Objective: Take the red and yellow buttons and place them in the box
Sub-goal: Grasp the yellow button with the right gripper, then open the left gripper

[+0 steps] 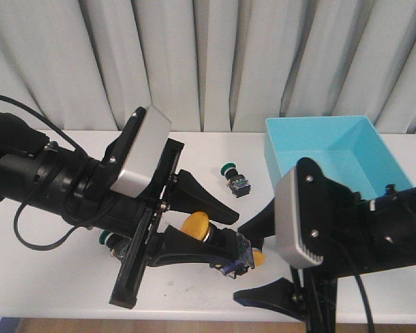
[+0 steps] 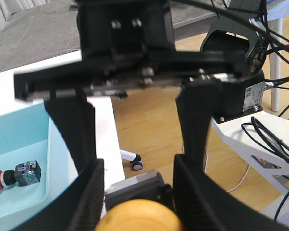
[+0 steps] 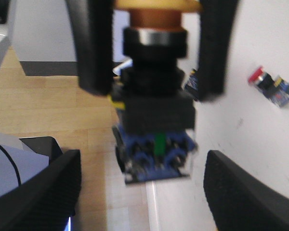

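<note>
My left gripper (image 1: 229, 232) is shut on a yellow button (image 1: 197, 225) and holds it sideways above the table's front, cap toward the arm and blue terminal base toward my right gripper (image 1: 240, 262). In the left wrist view (image 2: 138, 163) the yellow cap (image 2: 137, 216) sits between the fingers. My right gripper is open, and in its wrist view (image 3: 142, 159) the button's base (image 3: 156, 154) hangs just beyond its spread fingers. The turquoise box (image 1: 347, 125) stands at the back right. A red button (image 2: 15, 175) lies inside the box (image 2: 58, 159). Another red button (image 3: 272, 86) lies on the white table.
A green-capped button (image 1: 234, 179) lies on the table left of the box. Another green-capped one (image 1: 109, 239) shows under my left arm. A small yellow piece (image 1: 259, 258) shows behind my right gripper's fingers. Grey curtains hang behind the table.
</note>
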`<state>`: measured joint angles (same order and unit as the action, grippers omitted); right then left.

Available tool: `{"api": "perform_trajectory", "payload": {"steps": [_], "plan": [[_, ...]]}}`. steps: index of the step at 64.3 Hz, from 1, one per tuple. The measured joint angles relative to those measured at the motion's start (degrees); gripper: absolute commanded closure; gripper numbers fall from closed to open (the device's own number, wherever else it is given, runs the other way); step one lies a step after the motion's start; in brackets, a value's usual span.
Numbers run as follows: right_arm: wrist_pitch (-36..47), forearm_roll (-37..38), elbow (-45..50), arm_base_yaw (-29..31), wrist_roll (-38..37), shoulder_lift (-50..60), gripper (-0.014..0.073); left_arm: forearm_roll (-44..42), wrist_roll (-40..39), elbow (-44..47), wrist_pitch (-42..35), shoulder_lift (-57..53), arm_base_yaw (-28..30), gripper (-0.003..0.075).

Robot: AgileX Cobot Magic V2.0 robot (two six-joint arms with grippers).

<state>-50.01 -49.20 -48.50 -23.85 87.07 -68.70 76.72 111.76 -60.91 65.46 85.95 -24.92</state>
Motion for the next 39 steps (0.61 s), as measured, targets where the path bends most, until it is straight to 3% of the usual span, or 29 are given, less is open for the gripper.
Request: {"api": "perform_trajectory", "payload": {"steps": [19, 39], "plan": [[3.13, -5.97, 0.00, -1.22, 4.45, -3.64, 0.0104, 0.05, 0.19, 0.00, 0.00, 0.00, 0.00, 0.0584], [3.24, -9.10, 0.00, -1.22, 7.39, -3.69, 0.0286, 0.05, 0.19, 0.00, 0.00, 0.00, 0.00, 0.0584]]}}
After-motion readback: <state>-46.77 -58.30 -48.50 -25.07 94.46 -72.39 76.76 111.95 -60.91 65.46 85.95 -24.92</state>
